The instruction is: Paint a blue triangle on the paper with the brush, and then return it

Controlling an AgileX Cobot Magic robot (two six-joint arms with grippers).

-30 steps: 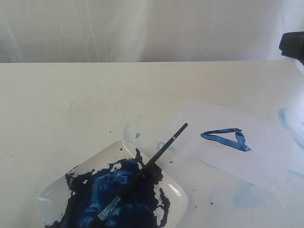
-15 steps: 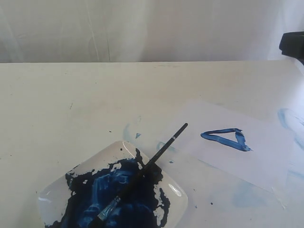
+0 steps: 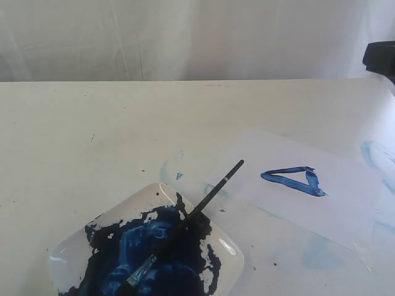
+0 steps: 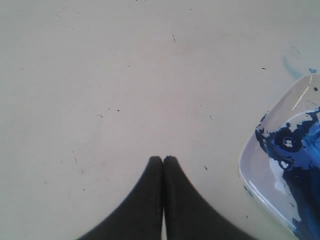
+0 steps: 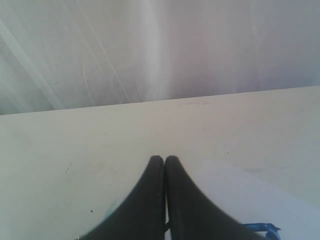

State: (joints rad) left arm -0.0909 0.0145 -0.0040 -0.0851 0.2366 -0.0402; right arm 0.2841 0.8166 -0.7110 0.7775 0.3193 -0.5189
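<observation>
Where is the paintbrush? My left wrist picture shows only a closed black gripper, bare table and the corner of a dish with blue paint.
Observer: The brush lies across the dish, bristle end inside it, handle sticking out over the rim.
Visitor: Is anything holding it?
Observer: No. The right gripper is shut with nothing in it.
Visitor: Did anything get painted?
Observer: Yes. A blue triangle sits on the paper, to the right of the dish in the exterior view.
</observation>
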